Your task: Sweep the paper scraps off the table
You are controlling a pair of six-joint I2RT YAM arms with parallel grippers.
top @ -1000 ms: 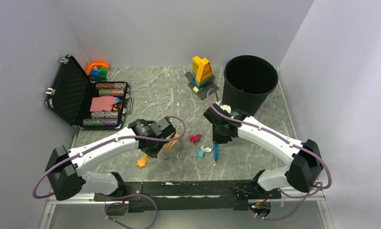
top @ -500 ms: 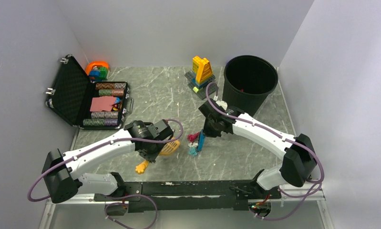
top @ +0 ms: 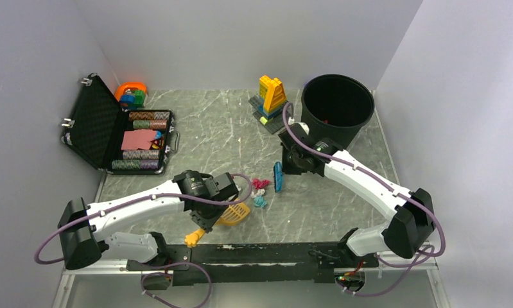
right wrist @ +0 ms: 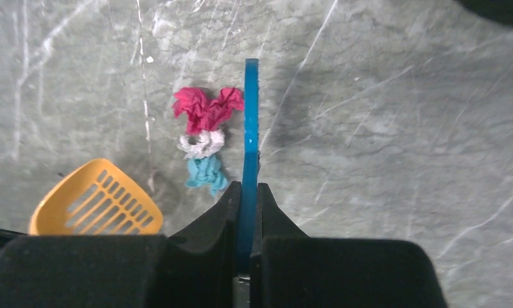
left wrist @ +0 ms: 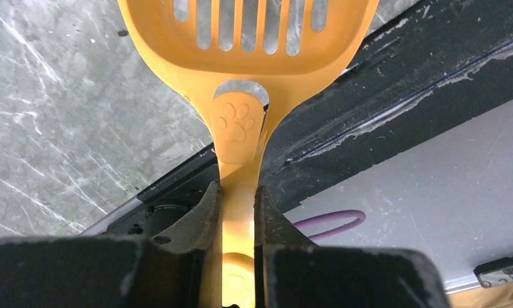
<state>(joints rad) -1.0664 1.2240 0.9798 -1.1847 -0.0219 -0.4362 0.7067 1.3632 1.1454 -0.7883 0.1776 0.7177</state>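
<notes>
— what do the arms look like?
— left arm (top: pixel 138 202) and right arm (top: pixel 363 183) match: white shells on the long links, black housings at the joints, and a bulky black block at each shoulder.
— wiring?
— purple cables (left wrist: pixel 361 217), looping loose outside the shells.
— the fingers (right wrist: pixel 216 215)?
— matte black, tapering to the tips.

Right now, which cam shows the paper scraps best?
Right wrist: the paper scraps lie large, pink, white and teal, beside the blue tool. Top external shows them tiny; left wrist shows none, only the orange scoop.
</notes>
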